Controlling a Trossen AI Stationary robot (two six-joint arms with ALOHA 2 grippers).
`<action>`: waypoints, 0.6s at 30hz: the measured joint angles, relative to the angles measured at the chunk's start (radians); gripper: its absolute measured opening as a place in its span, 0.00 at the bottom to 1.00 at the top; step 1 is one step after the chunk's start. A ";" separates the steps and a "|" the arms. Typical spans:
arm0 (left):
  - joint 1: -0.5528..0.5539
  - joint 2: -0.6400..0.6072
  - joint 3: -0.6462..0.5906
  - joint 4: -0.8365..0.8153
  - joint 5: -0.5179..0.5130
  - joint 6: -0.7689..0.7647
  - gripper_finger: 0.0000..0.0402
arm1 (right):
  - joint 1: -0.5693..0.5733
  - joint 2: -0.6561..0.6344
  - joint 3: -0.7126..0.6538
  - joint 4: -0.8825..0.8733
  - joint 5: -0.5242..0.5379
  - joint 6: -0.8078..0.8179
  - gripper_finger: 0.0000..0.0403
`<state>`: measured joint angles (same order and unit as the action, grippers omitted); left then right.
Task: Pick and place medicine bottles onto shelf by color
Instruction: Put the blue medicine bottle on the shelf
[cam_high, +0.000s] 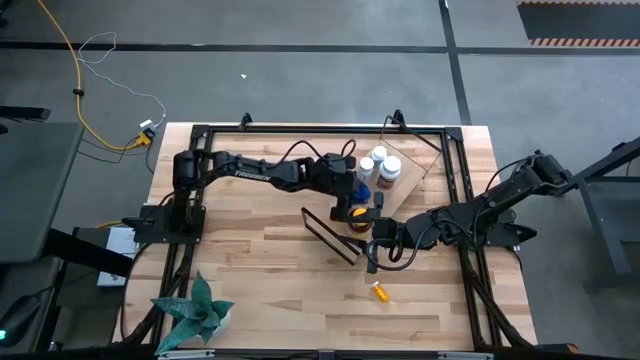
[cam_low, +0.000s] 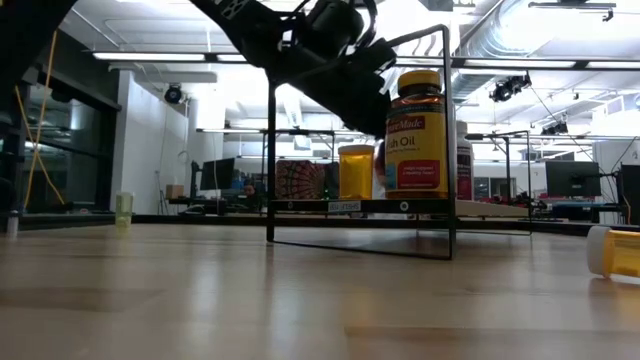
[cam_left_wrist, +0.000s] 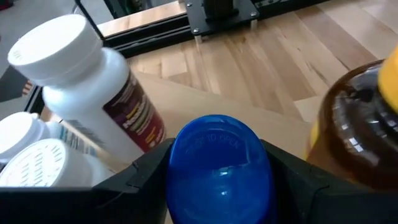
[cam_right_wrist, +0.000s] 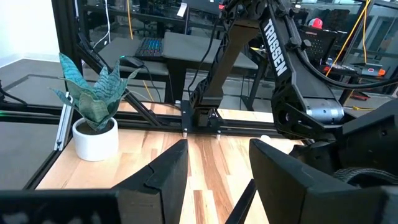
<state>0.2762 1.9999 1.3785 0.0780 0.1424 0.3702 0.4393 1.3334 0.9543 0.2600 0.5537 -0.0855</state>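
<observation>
In the left wrist view the blue bottle (cam_left_wrist: 219, 168) runs off the frame's lower edge between the left gripper (cam_left_wrist: 217, 186)'s fingers, so only its cap and shoulder show. The amber bottle (cam_left_wrist: 360, 124) is cut by the frame's side, and two white bottles (cam_left_wrist: 31, 155) are cut at the opposite side. From above, the left arm covers most of the blue bottle (cam_high: 365, 186) on the shelf (cam_high: 410, 180). In the low view a small orange bottle (cam_low: 618, 251) is cropped at the frame's edge, and the label print on the white bottle (cam_left_wrist: 87, 87) is too blurred to read.

Bright overhead strip lights (cam_low: 150, 56), fgd tabletop (cam_low: 300, 300) blurred.
</observation>
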 joint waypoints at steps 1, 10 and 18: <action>-0.004 0.000 0.000 0.000 -0.003 0.000 0.50 | 0.000 0.000 0.000 0.000 0.000 0.000 0.41; -0.037 0.000 0.000 0.000 -0.004 -0.044 0.51 | 0.000 0.000 0.000 0.000 0.000 -0.001 0.41; -0.044 0.000 0.000 -0.006 -0.004 -0.032 0.51 | 0.000 0.000 0.000 0.000 0.000 0.002 0.41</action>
<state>0.2317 1.9999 1.3781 0.0720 0.1383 0.3387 0.4393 1.3334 0.9543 0.2600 0.5537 -0.0838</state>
